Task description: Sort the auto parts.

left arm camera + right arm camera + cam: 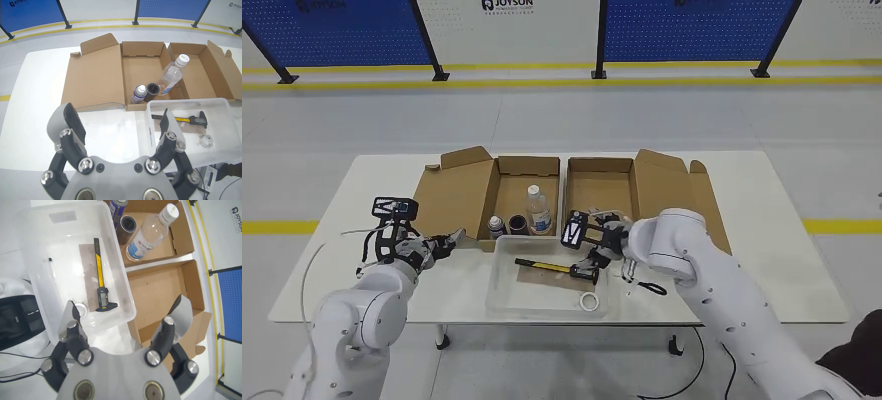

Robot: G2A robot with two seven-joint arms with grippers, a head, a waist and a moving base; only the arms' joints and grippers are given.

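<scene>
A clear plastic bin at the table's front holds a yellow-and-black digital caliper and a small white ring. My right gripper hovers open and empty over the bin's corner nearest the right cardboard box, close to the caliper and ring. My left gripper is open and empty above bare table, left of the bin. The left cardboard box holds a spray can, a black cylinder and a clear water bottle.
Both boxes stand side by side behind the bin with their flaps spread open. The right box has nothing in it. A small black object hangs from my right arm to the right of the bin. Bare tabletop lies at the far left.
</scene>
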